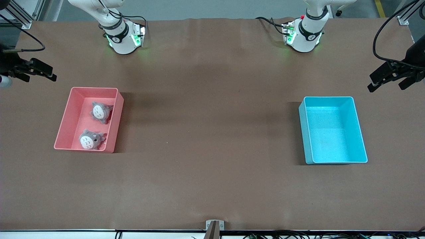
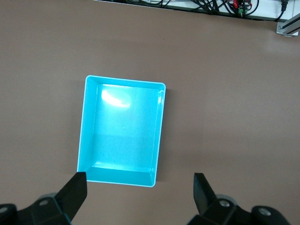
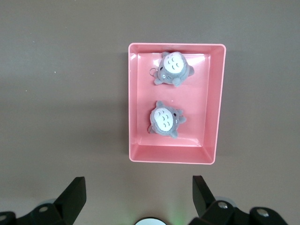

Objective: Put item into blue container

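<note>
Two grey plush toys [image 1: 94,127] lie in the pink plastic bin [image 1: 71,99] beneath the empty, wide-open right tool [image 3: 138,194]; the light-blue rectangular plastic bin [image 1: 360,132] sits empty at the worktop's left-arm end, under the open, empty left tool [image 2: 139,192].

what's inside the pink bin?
Two grey plush toys lie in the pink bin: one nearer the front camera, one farther. The bin floor under them is hidden.

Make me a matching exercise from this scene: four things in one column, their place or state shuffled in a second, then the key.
1. light-blue rectangular plastic bin
2. pink rectangular plastic bin
3. grey plush toy with keyring
4. left gripper

A. open, near the table edge
B. lying in the pink bin, nearer the front camera than its twin
C. nothing inside
D. holds two toys

Pairs: 1-C, 2-D, 3-B, 4-A
</note>
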Tool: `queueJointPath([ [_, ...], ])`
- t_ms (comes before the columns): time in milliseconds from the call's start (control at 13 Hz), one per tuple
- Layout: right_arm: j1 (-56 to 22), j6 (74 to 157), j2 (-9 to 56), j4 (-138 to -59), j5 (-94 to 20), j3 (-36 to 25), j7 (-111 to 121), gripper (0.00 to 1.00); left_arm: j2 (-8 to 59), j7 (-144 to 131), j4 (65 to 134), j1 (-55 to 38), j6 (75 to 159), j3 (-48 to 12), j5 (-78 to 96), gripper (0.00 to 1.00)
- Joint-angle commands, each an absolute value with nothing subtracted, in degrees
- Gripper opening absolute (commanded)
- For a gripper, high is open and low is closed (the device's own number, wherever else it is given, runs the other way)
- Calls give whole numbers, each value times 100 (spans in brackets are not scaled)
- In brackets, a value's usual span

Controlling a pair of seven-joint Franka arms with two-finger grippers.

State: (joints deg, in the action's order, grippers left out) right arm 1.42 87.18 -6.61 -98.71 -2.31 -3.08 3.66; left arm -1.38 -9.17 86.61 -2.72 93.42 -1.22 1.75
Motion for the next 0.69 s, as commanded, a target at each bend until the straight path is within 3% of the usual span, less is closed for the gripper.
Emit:
queueJointPath([
  [0, 202, 8762, -879, -10055, -255, -246, 299, 100, -132, -870, 8631, -264, 9316, -132, 229, 100],
  [617, 202, 8771, -914, -10046, -255, -246, 299, 100, -35, -958, 8631, -290, 9334, -246, 264, 100],
])
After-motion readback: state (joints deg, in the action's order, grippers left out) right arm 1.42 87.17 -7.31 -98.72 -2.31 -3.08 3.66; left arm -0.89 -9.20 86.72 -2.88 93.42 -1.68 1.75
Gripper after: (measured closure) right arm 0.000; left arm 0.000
